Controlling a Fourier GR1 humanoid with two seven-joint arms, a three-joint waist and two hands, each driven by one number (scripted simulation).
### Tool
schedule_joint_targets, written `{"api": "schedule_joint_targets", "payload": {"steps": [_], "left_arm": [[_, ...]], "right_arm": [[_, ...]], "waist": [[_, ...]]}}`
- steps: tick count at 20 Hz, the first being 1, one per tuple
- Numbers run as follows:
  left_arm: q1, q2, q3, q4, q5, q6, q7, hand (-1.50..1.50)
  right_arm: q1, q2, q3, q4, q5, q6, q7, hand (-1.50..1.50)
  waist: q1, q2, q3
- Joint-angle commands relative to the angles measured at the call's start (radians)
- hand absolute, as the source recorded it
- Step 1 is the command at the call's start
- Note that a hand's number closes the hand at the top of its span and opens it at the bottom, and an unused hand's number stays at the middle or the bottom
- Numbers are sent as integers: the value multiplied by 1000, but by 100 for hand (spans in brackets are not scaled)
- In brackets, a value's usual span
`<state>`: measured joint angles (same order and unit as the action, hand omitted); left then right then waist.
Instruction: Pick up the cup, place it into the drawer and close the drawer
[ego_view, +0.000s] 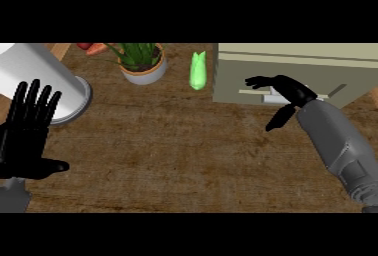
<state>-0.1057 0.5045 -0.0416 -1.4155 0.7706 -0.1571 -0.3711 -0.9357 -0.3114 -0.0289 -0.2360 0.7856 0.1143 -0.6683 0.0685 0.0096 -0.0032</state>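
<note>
The green cup (198, 71) stands on the wooden counter (177, 150), just left of the beige drawer unit (310, 62) at the upper right. My right hand (291, 90) lies against the unit's front, by the pale handle (253, 92). Its fingers (260, 80) stretch left above the handle, and its thumb points down and away, so the hand is open with nothing in it. The cup is about a hand's width left of those fingers, untouched. My left hand (28, 137) rests open at the left edge, fingers up.
A tall white roll on a round base (40, 75) stands at the back left, close to my left hand. A potted plant (143, 64) sits left of the cup, with an orange-red vegetable (93, 48) behind it.
</note>
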Motion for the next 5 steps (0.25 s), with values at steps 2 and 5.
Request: {"api": "schedule_joint_targets", "payload": {"steps": [2, 5], "left_arm": [[-27, -23, -20, -16, -34, 33, -2, -150], [-55, -28, -22, -6, -34, 43, 21, -150]], "right_arm": [[-101, -80, -43, 57, -11, -14, 82, -150], [-76, -22, -36, 77, -3, -69, 85, -150]], "waist": [[29, 33, 8], [15, 27, 7]]}}
